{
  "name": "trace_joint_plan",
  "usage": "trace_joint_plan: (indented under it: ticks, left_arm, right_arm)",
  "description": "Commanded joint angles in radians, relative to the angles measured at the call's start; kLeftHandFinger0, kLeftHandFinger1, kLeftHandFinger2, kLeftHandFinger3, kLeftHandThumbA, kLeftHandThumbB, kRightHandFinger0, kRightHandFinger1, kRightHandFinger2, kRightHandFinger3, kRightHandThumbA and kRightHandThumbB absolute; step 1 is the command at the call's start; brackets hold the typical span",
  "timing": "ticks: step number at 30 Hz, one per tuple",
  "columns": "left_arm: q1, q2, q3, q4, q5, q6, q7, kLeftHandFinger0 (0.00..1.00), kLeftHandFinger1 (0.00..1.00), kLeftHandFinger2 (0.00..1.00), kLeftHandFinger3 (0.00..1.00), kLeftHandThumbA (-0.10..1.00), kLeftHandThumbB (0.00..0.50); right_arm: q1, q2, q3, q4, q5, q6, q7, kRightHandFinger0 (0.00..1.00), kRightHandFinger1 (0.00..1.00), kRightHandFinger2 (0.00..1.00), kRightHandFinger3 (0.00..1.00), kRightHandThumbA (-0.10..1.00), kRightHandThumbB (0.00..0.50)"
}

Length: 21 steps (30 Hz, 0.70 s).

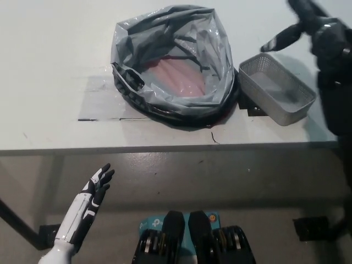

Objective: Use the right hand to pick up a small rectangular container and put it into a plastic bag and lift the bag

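The small rectangular container (276, 88), a grey mesh basket, sits empty on the white surface (49, 66) just beside the right edge of the grey plastic bag (173, 60), whose mouth gapes upward with something pink showing inside. The black right hand (308, 25) hovers above and beyond the basket's far end, fingers spread and holding nothing, one pointing toward the bag. The step in hand looks like the reach to grasp. To do it well, the hand should probably come down over the basket's long walls, pinch across the narrow width near the middle so it lifts level, then carry it left and clear the bag's crumpled rim before letting go. The white left hand (91, 195) rests low, below the surface's front edge, fingers apart and empty.
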Motion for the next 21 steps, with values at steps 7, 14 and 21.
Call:
trace_joint_plan:
  ticks: [7,14,21]
  left_arm:
    - [-0.013,0.018,0.015,-0.019,-0.028,-0.038,-0.022,1.0,1.0,1.0,1.0,1.0,0.257]
    - [-0.002,0.018,0.017,-0.026,-0.033,-0.031,-0.026,1.0,1.0,1.0,1.0,1.0,0.236]
    - [-0.004,0.019,0.023,-0.012,-0.031,-0.043,-0.03,1.0,1.0,1.0,1.0,1.0,0.249]
  right_arm:
    - [-0.031,0.057,-0.008,0.075,-0.13,0.044,0.118,1.0,1.0,1.0,1.0,1.0,0.47]
    - [-0.008,0.063,0.004,0.11,-0.197,0.044,0.116,1.0,1.0,1.0,1.0,1.0,0.5]
    - [0.0,0.048,0.0,0.082,-0.288,0.044,0.089,1.0,1.0,1.0,1.0,1.0,0.472]
